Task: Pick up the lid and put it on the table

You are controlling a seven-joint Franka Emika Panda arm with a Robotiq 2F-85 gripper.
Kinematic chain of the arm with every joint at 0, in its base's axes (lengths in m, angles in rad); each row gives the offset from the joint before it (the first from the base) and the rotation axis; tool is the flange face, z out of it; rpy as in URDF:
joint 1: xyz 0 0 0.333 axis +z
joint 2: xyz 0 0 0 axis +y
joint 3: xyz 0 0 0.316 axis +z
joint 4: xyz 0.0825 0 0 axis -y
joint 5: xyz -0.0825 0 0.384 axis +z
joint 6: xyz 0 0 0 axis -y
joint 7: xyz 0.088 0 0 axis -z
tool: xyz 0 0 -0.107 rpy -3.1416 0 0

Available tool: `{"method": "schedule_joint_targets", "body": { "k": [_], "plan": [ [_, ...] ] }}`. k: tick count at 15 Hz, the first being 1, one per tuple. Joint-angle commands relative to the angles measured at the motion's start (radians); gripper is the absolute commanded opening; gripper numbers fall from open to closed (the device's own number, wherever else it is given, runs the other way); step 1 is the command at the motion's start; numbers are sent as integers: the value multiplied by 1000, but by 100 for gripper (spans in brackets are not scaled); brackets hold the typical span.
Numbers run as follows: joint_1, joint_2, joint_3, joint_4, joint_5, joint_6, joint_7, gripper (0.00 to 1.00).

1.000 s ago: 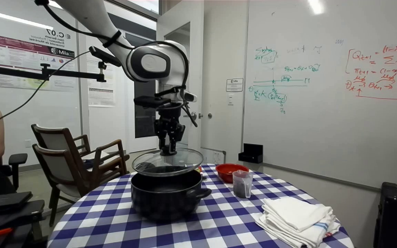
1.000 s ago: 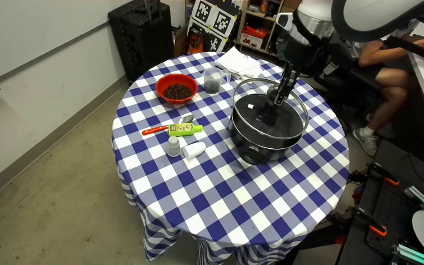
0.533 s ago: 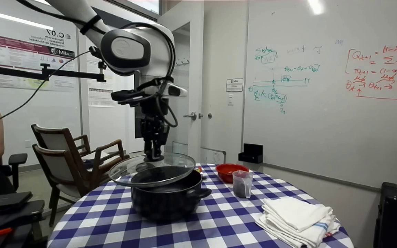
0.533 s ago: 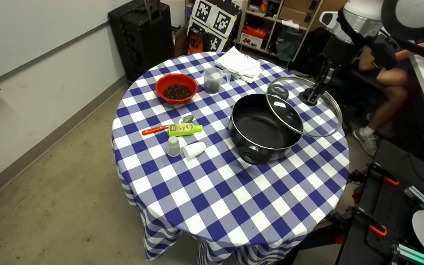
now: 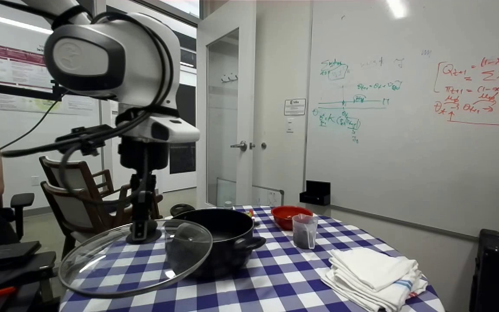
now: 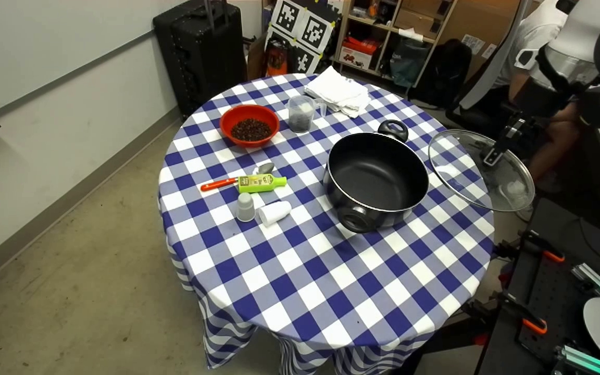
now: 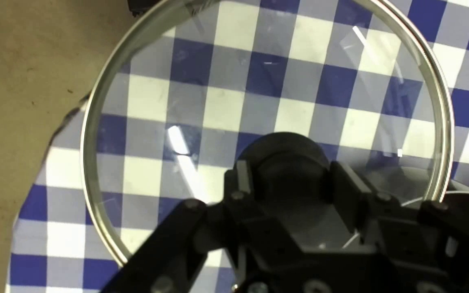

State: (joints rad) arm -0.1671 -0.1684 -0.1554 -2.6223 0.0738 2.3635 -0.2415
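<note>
Glass lid (image 6: 471,176) has moved away from the pot (image 6: 375,177); jaws pinch its knob (image 7: 285,158). Checked tabletop (image 6: 326,271) shows beneath.

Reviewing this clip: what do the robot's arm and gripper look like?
The arm is white and rounded, with a dark ring around a pale cap. Black cables run along it. The gripper is black, its jointed fingers showing metallic screws.

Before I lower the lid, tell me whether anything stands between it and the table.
Possibly the black pot: in the wrist view the lid overlaps it at lower right, though whether the pot sits directly beneath is unclear. Nothing else visible stands between the lid and the table.
</note>
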Motion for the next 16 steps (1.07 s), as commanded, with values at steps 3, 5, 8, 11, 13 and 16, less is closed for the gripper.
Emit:
{"method": "schedule_joint_targets", "body": {
  "k": [3,5,8,11,13,16],
  "plan": [
    [-66,-25,-51,-148,-14,178,180,25],
    [-76,43,-64,-138,16,267,229,25],
    [-82,104,-78,-140,44,362,277,25],
    [-74,176,-81,-106,100,422,275,25],
    [-64,213,-68,-84,189,456,235,25],
    [-65,270,-32,-37,285,473,198,25]
  ]
}}
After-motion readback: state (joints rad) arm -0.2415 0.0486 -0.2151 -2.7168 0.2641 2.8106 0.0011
